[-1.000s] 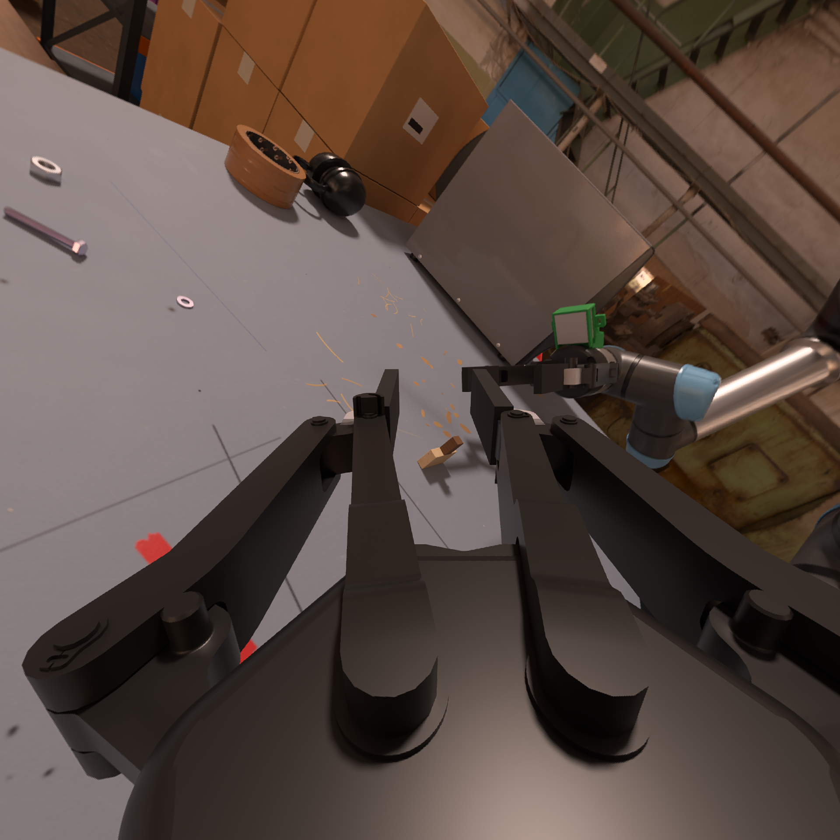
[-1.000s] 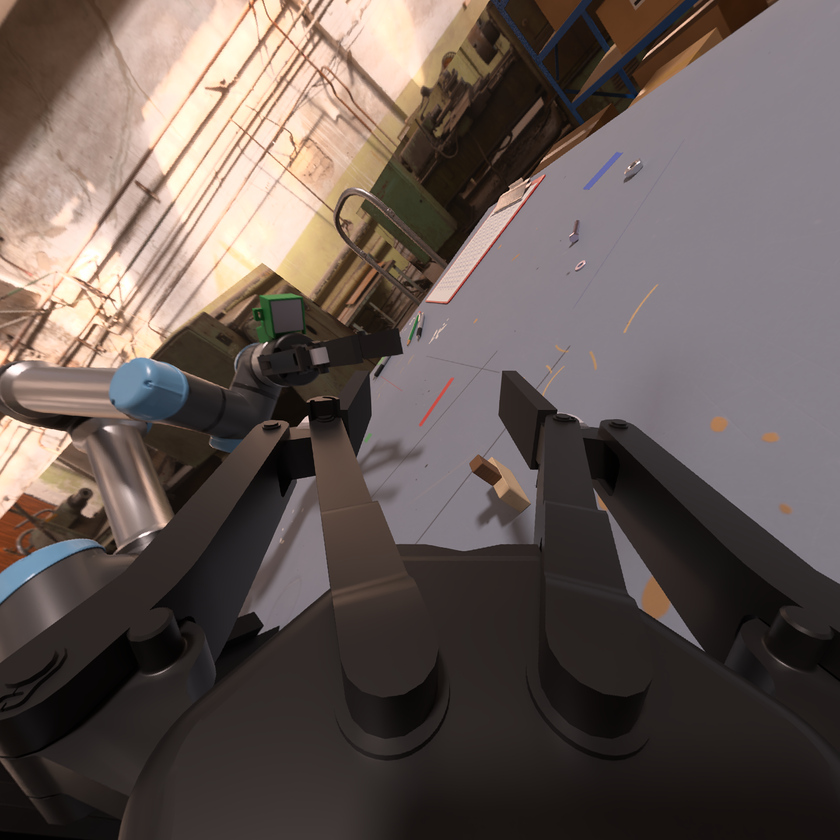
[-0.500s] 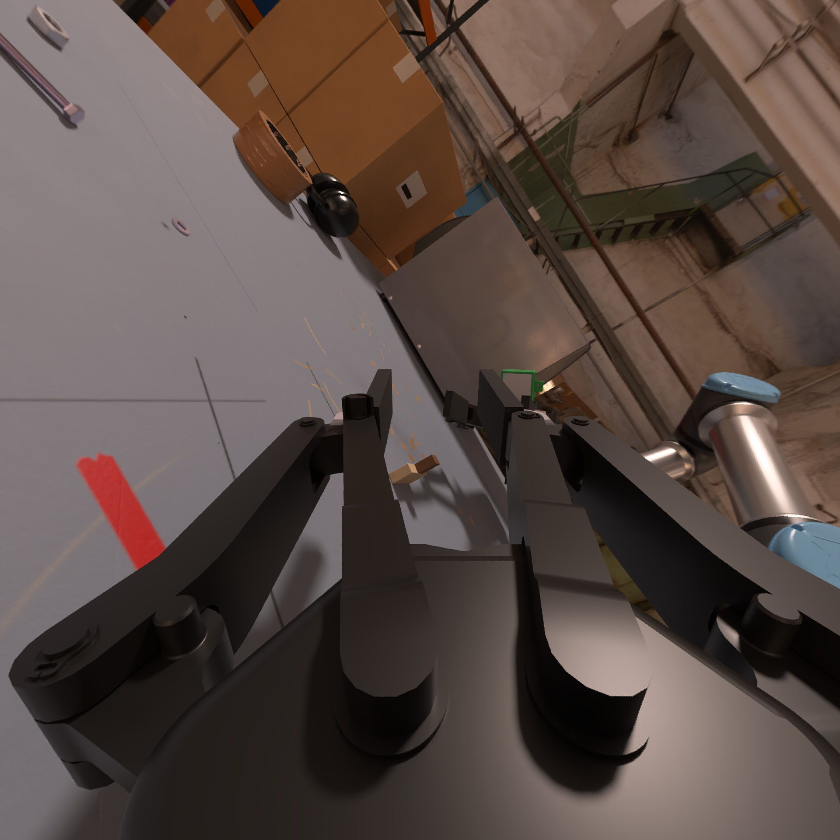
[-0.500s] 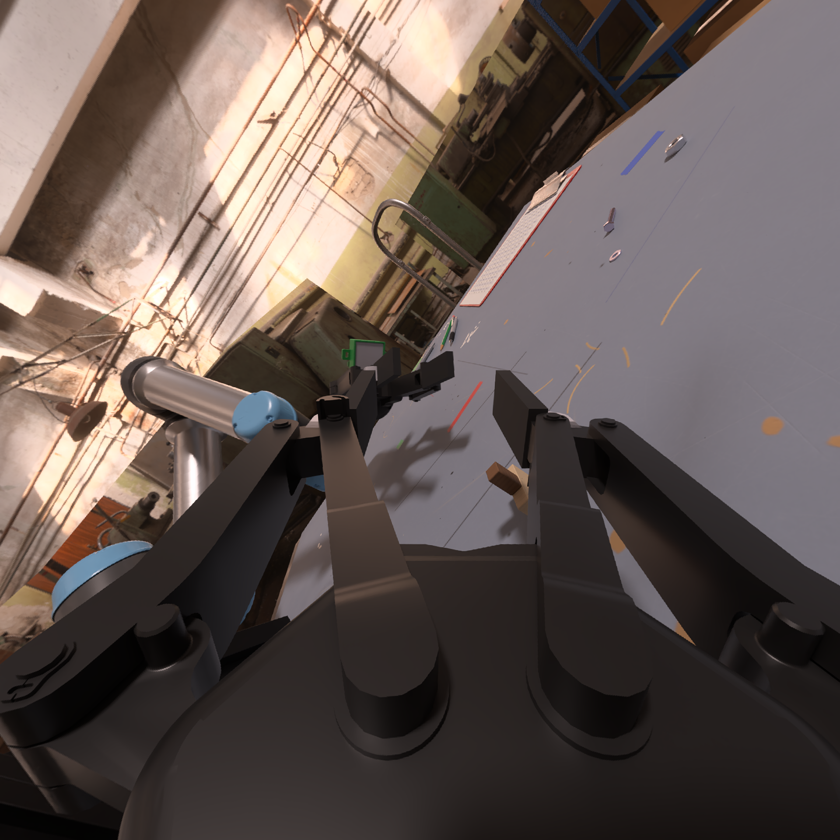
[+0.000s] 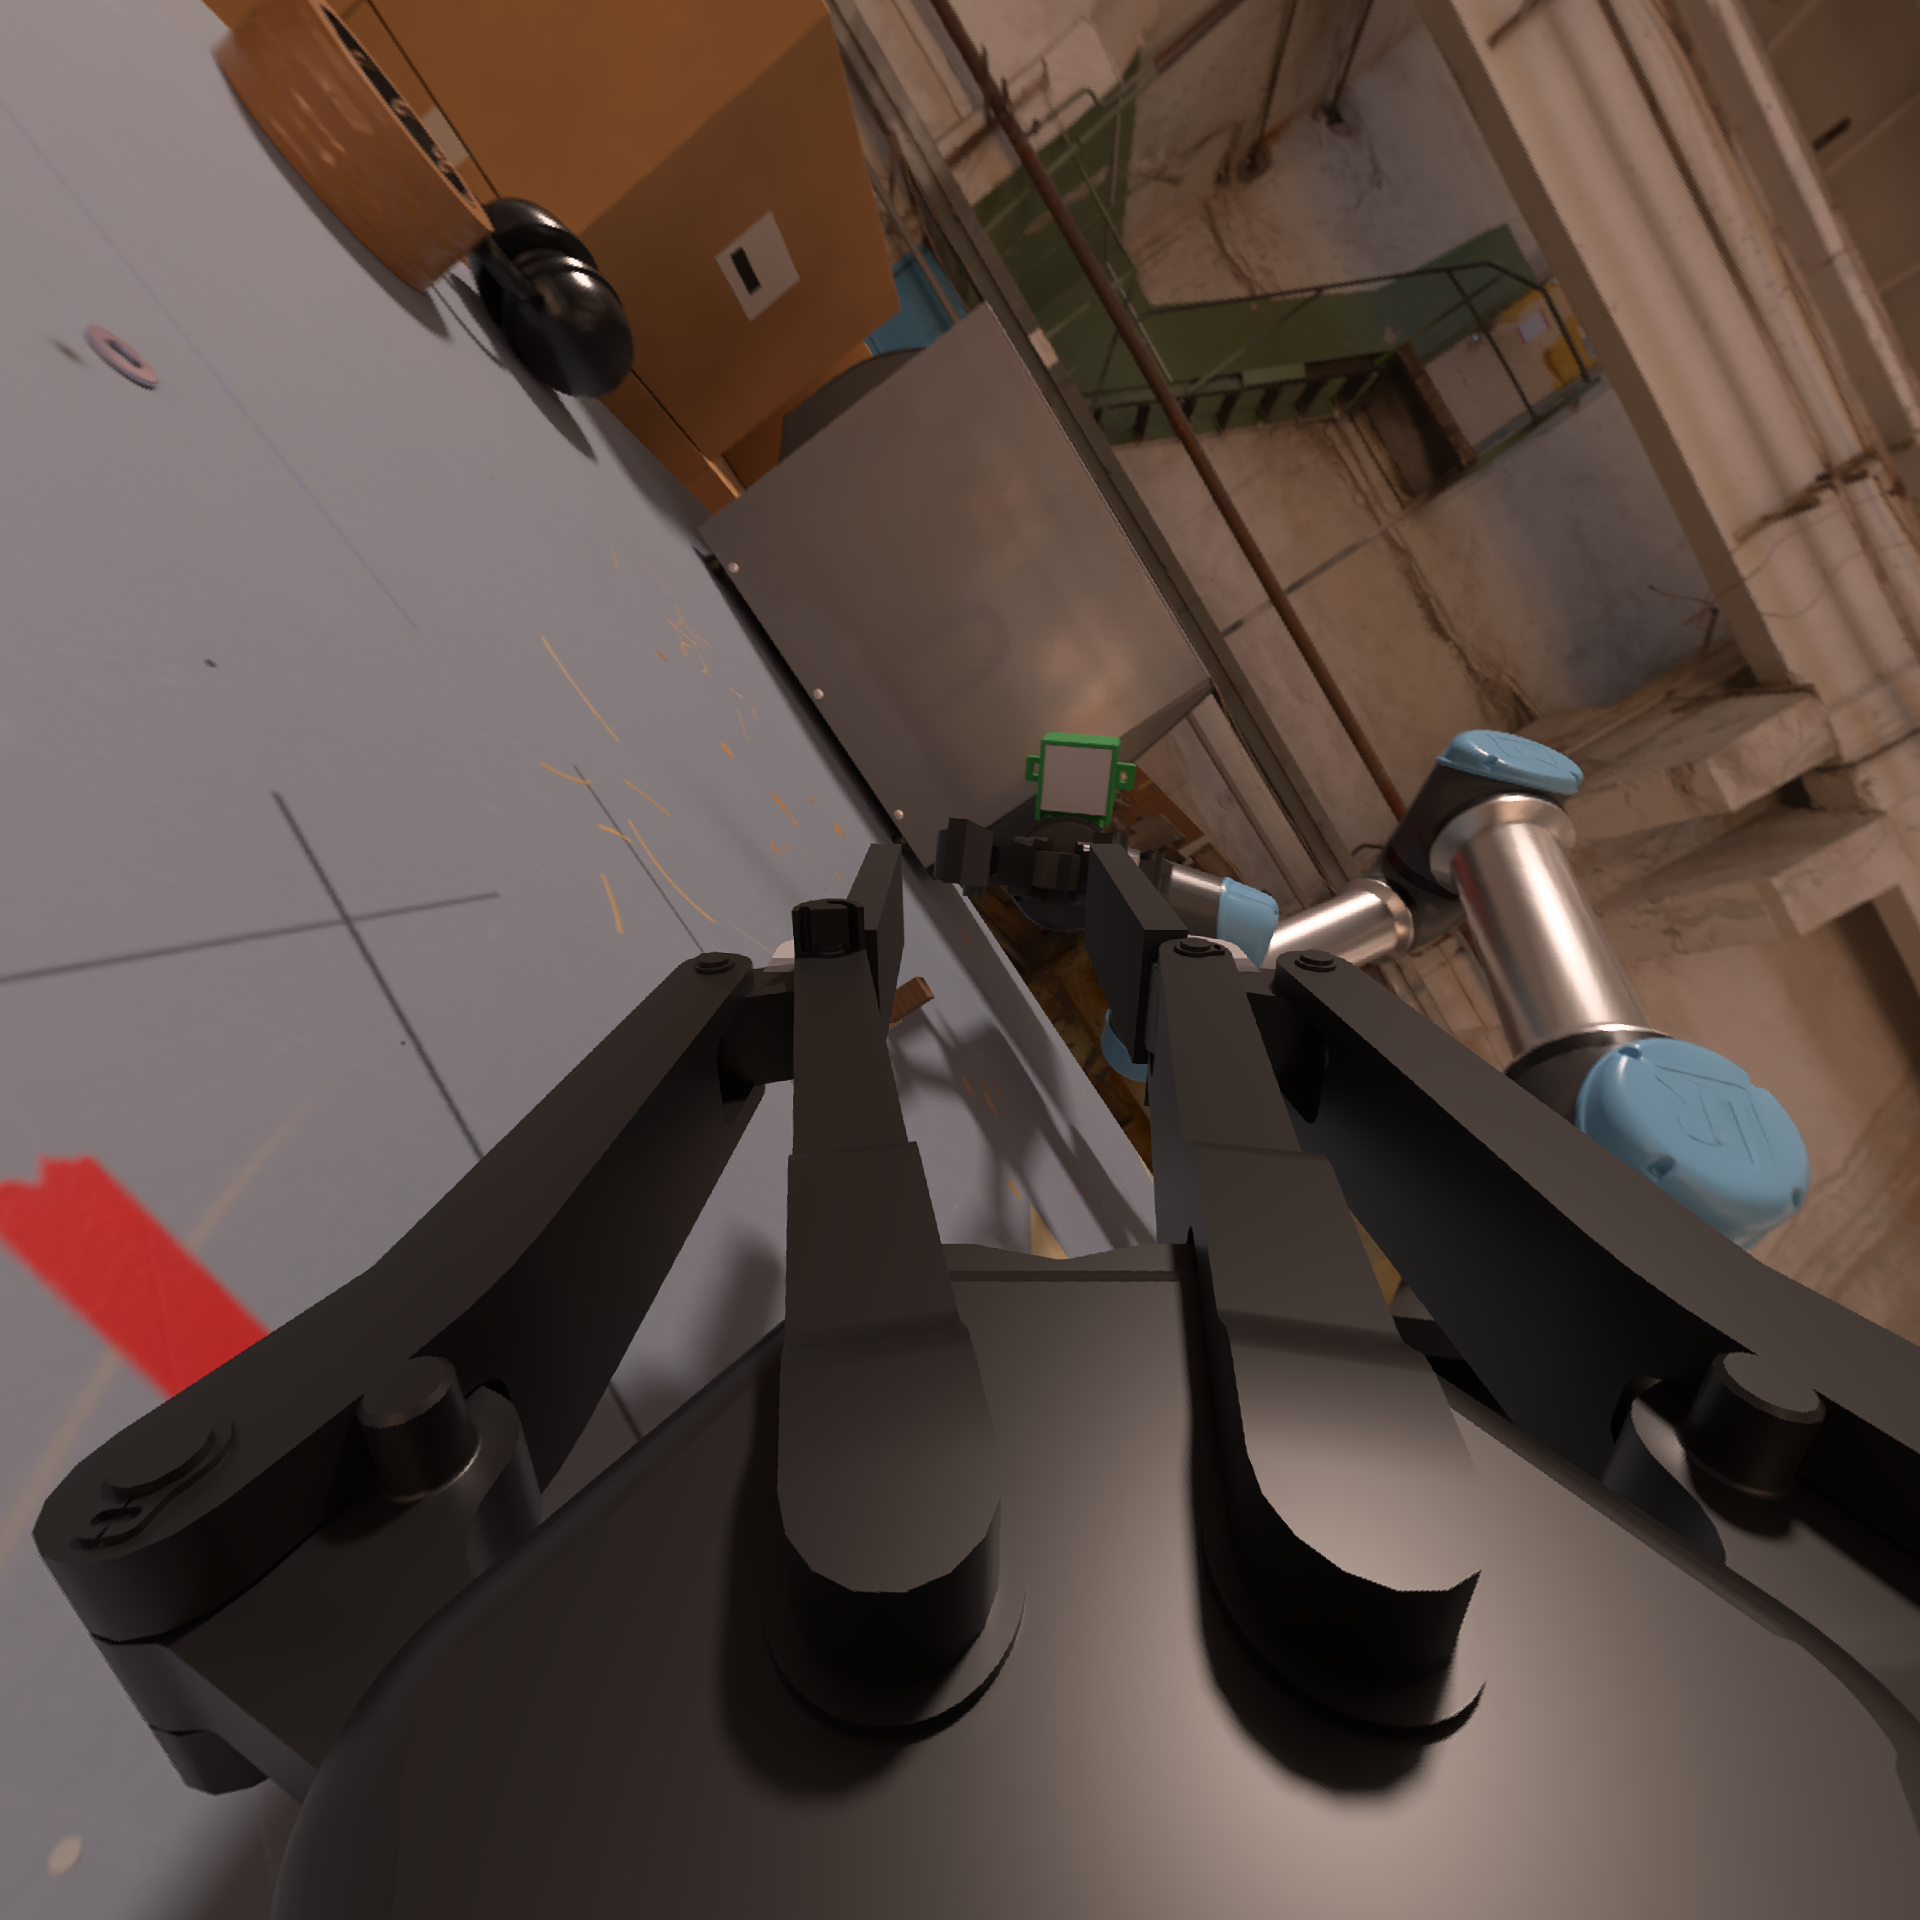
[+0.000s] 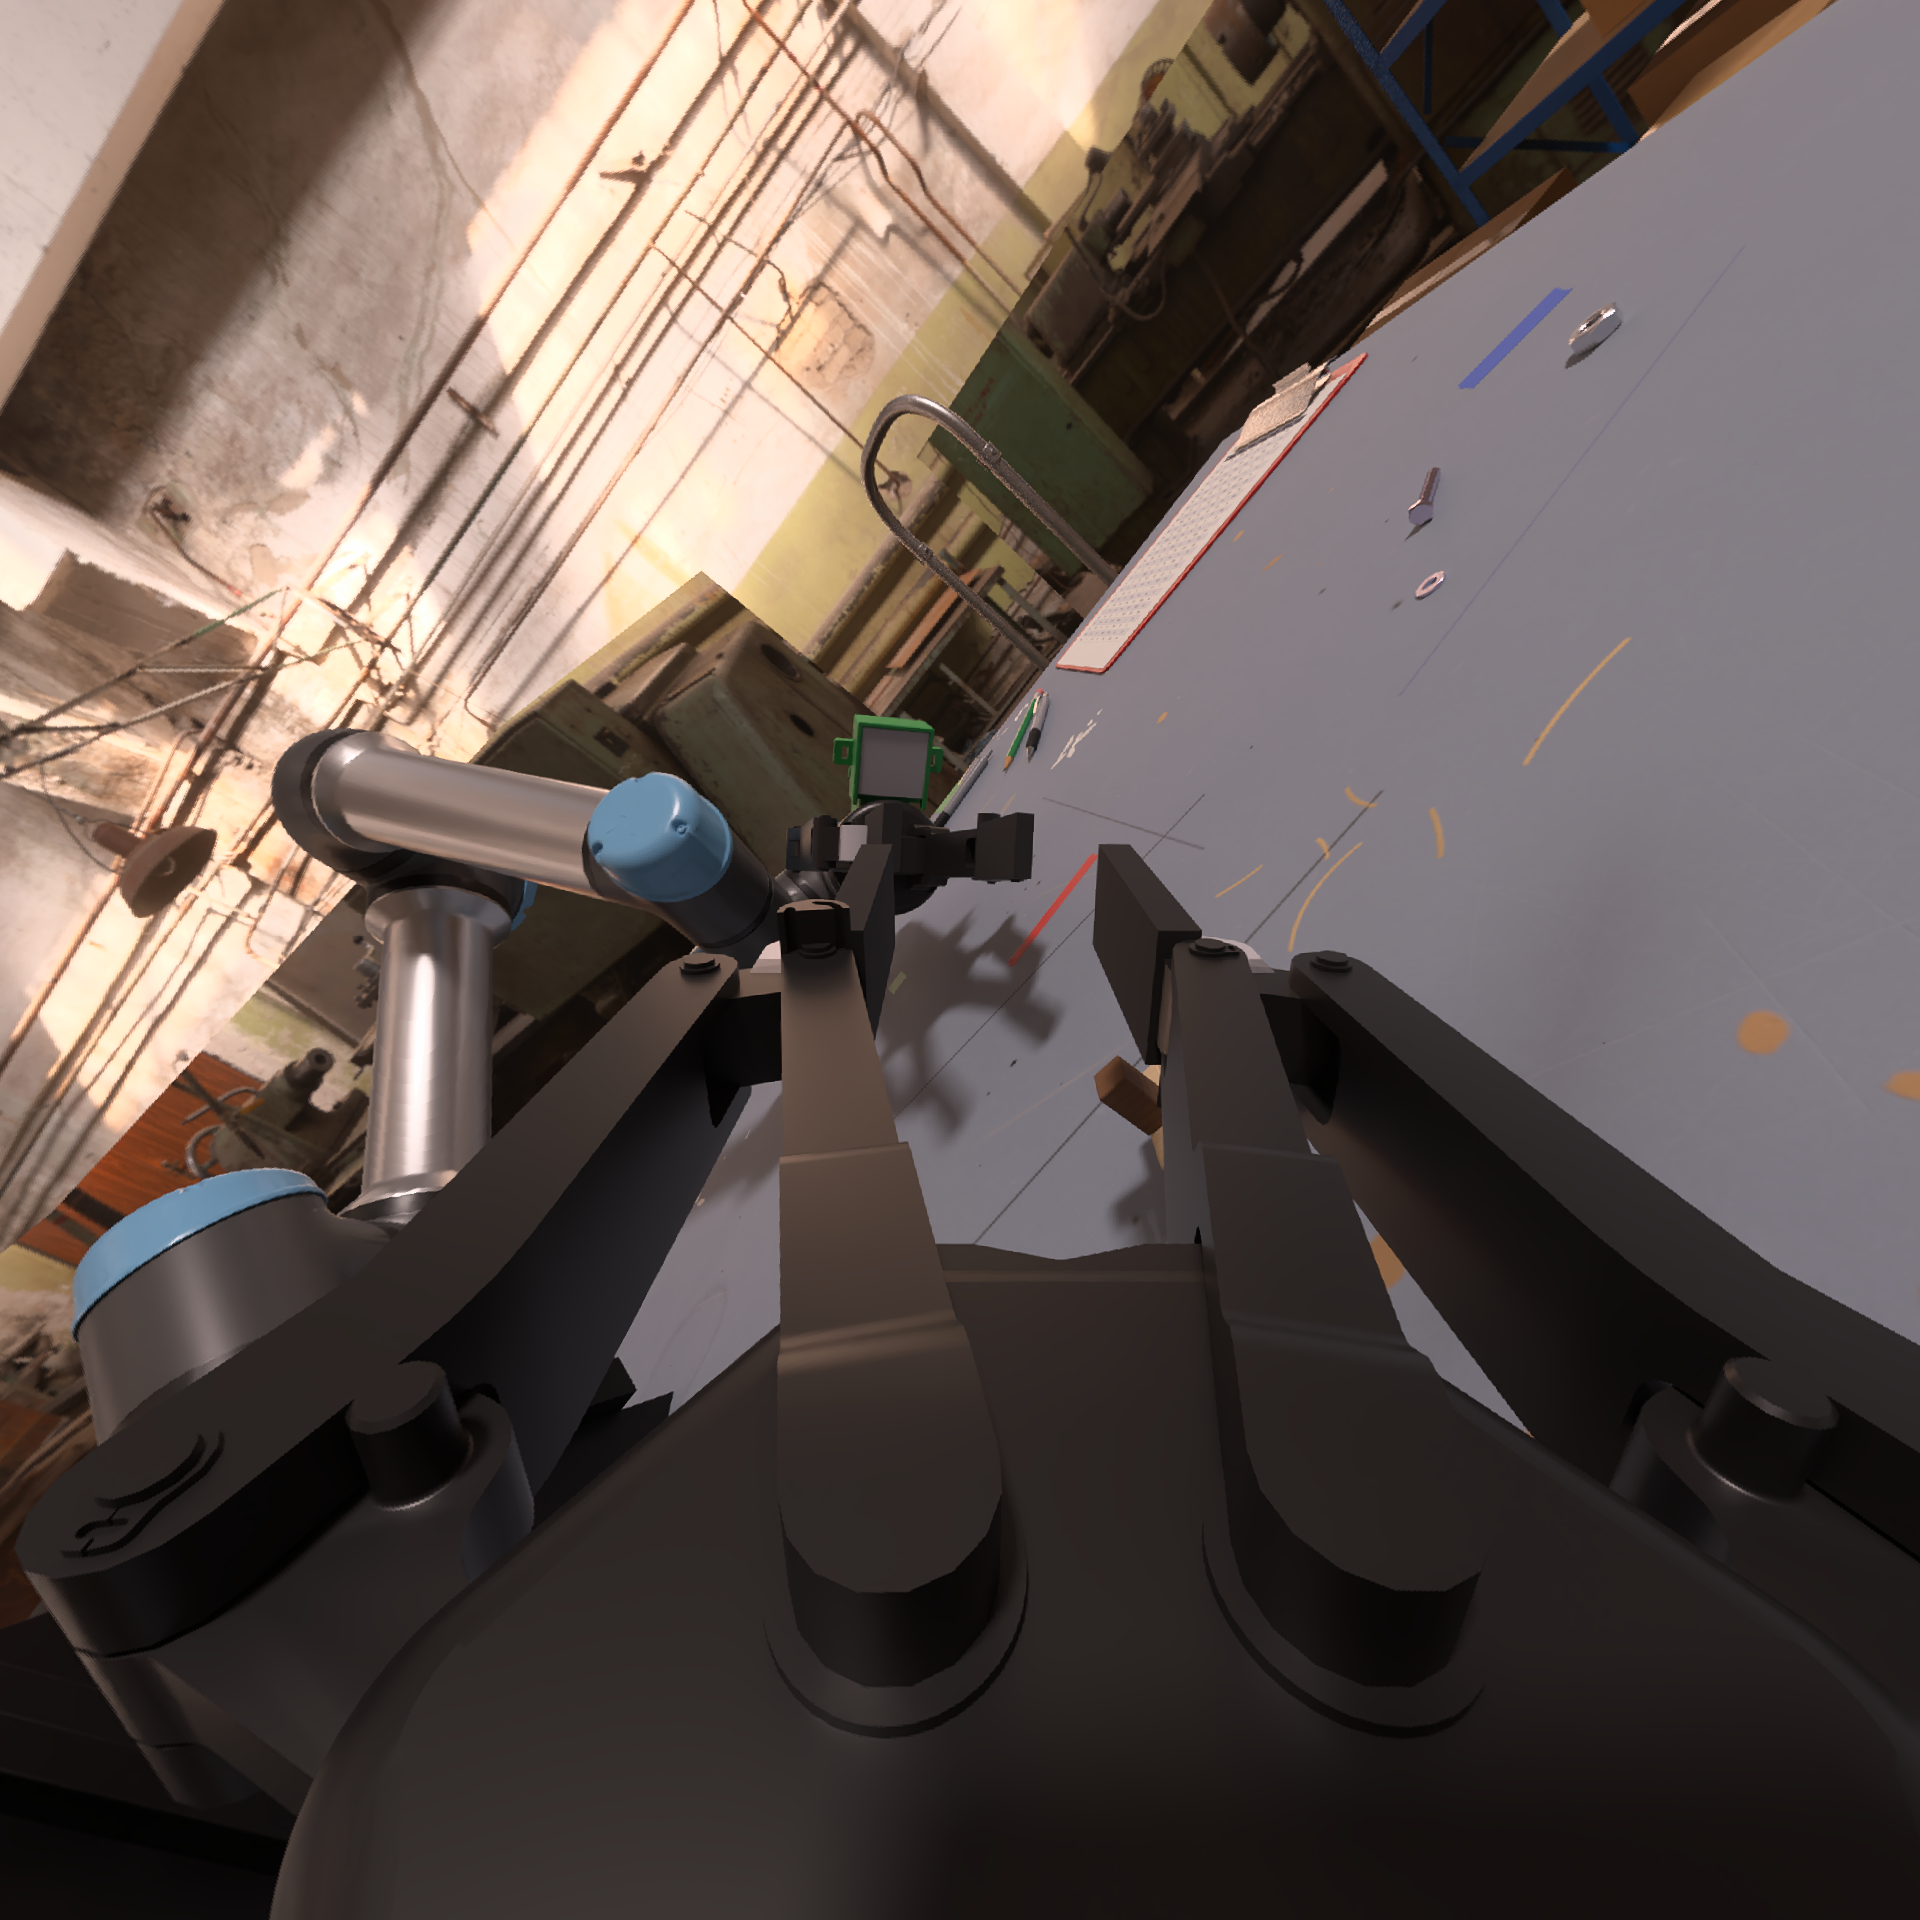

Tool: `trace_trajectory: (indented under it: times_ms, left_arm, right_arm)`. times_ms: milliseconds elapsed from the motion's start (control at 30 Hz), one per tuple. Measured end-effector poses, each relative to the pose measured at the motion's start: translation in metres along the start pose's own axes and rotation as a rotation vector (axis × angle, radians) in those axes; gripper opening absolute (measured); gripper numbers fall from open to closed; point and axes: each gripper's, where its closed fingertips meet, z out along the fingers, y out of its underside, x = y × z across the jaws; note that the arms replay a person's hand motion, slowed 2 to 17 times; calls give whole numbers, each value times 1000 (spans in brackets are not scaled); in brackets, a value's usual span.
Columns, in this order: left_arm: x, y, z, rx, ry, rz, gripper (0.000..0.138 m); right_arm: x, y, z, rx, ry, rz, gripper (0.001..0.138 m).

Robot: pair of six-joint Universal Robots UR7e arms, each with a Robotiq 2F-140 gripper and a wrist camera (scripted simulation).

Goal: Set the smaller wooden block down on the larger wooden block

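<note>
A small brown wooden block (image 6: 1125, 1086) lies on top of a paler block (image 6: 1156, 1146) that is mostly hidden behind my right gripper's right finger. My right gripper (image 6: 1003, 914) is open and empty above the table, with the blocks below its right finger. My left gripper (image 5: 1003, 914) is open and empty. Only a brown sliver of the block (image 5: 912, 1000) shows beside its left finger. Each gripper shows far off in the other's view: the left gripper (image 6: 935, 847) and the right gripper (image 5: 997, 862).
A tape roll (image 5: 343, 156), a black round object (image 5: 556, 296), cardboard boxes (image 5: 665, 156) and a grey metal panel (image 5: 935, 644) line the table's far edge. A clipboard (image 6: 1216, 520), a bolt (image 6: 1423, 499), a nut (image 6: 1595, 327) and pens (image 6: 1029, 727) lie farther off.
Both wrist views have swung and tilted. The blocks are now partly hidden behind the left gripper's left finger and the right gripper's right finger. Both grippers stay open.
</note>
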Motion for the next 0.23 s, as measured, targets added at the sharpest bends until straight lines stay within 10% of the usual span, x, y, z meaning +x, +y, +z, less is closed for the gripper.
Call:
trace_trajectory:
  times_ms: [233]
  left_arm:
    - [5, 3, 4, -43, 52, 25, 47]
  right_arm:
    - [-2, 7, 5, -38, -52, 8, 49]
